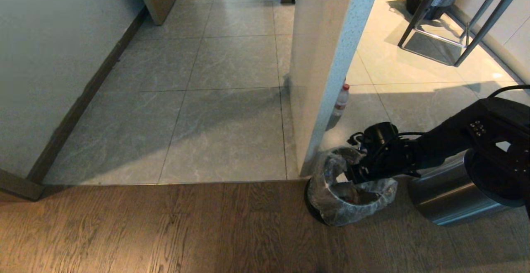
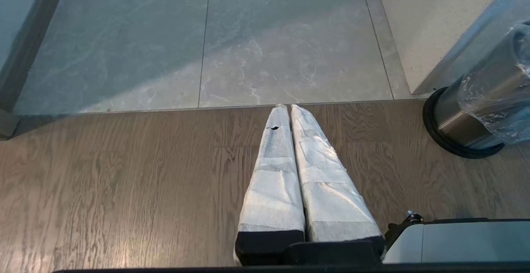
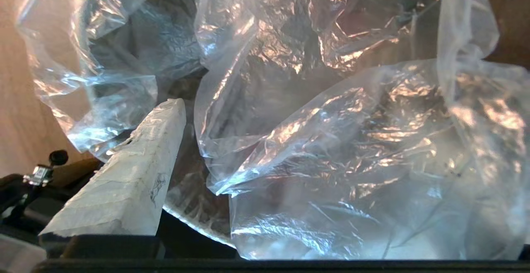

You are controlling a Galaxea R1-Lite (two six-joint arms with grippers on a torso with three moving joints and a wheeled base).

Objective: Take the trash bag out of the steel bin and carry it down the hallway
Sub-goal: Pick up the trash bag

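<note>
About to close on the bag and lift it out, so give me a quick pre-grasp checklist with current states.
1. right gripper at the mouth of the steel bin: ok.
2. Right fingers open for the grab: ok; one shows, the other is hidden behind plastic.
3. Plastic of the trash bag between the fingers: cannot tell; folds lie beside the visible one.
4. Bag rim freed from the bin: not ok; it is draped over the outside.
5. Hallway floor open ahead: ok; the red-capped bottle stands beyond the wall corner, off the path.
6. left gripper parked, shut, above the wood floor: ok.
</note>
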